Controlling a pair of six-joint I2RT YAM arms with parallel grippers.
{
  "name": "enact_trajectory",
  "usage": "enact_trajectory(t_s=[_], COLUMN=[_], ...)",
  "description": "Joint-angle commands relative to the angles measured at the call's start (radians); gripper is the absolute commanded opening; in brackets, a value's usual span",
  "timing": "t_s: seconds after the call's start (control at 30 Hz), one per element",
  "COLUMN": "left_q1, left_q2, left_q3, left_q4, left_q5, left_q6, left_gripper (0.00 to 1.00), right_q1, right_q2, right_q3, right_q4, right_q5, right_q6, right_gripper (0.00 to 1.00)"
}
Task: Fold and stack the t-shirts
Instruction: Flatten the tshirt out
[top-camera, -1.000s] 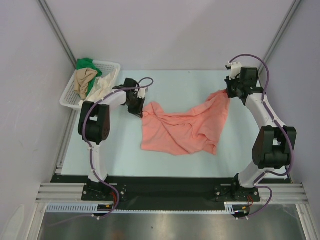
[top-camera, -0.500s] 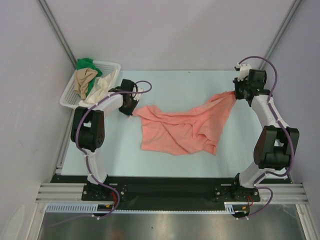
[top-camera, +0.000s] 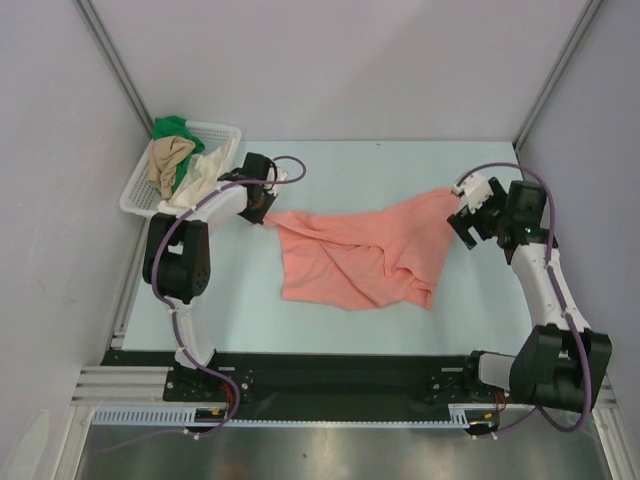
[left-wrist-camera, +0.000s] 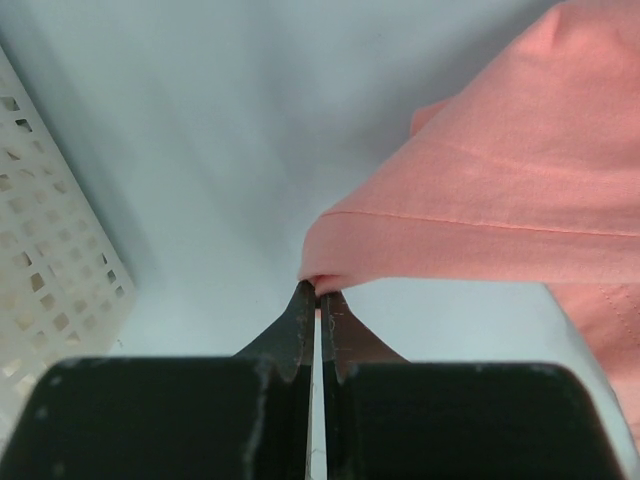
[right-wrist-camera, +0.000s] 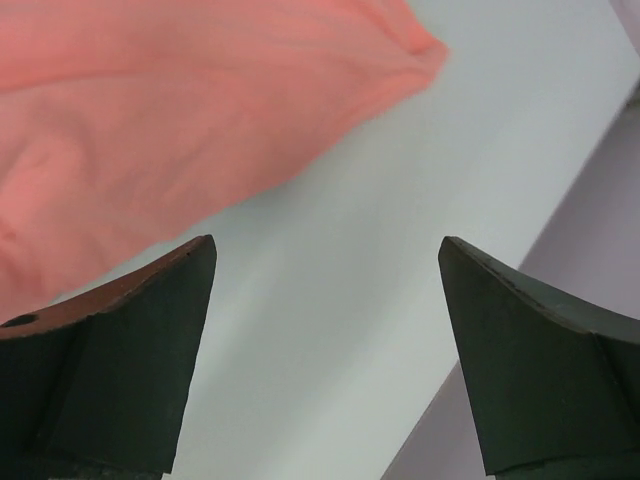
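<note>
Nearest the arm bases, the front strip of the tabletop (top-camera: 340, 320) carries no folded shirt and no stack, so by my reading the task is at its very start. Just beyond that strip the pink shirt (top-camera: 360, 255) lies in the middle of the tabletop, stretched out sideways but rumpled, with loose creases and one flap doubled over itself near its right half; it is not yet flat enough to fold neatly. At its left end the left gripper (left-wrist-camera: 318, 292) is pressed together, pinching a corner of the hem and holding that edge slightly off the surface. At the right end the right gripper (right-wrist-camera: 325, 245) is spread wide and holds nothing. The shirt's right corner is still raised off the tabletop just ahead of its fingers; whether one finger touches the cloth I cannot tell. So the cloth is gripped on one side only, and smoothing it out seems to be the step in hand. Farther back, at the far left corner, the white basket (top-camera: 135, 195) holds the green shirt (top-camera: 175, 127), the tan shirt (top-camera: 168, 160) and the cream shirt (top-camera: 205, 170), bundled together, with the cream one draped over the rim. All four appear unfolded, so every fold and the stacking itself are left to do.
</note>
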Motion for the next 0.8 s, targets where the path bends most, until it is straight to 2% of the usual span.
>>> enact_trajectory(t_s=[0.0,0.17,0.27,0.37,0.77], left_q1=[-0.006,-0.012,-0.020,-0.027,-0.040], left_q2=[-0.002,-0.010,-0.019,-0.025,-0.039], left_q3=[0.020,-0.005,-0.020,-0.036,-0.069], left_q4=[0.000,-0.003,0.002,0.006,0.020], left_q5=[-0.020,-0.020,-0.029,-0.035,-0.057], left_q6=[0.021,0.019,0.022,0.025,0.028], left_gripper=[0.00,0.01,0.01,0.00,0.01], right_q1=[0.058,0.107,0.124,0.127,0.135], right_q2=[-0.098,-0.244,-0.256,-0.223,-0.083], right_q3=[-0.072,-0.273,-0.323,-0.323,-0.307], right_q4=[-0.143,-0.188,-0.188,-0.206,-0.189], right_q5=[-0.161,-0.184,-0.170,-0.161,-0.132], right_q6=[-0.286,-0.574,-0.662,-0.691,-0.748], right_gripper=[0.97,0.80,0.69,0.63,0.60])
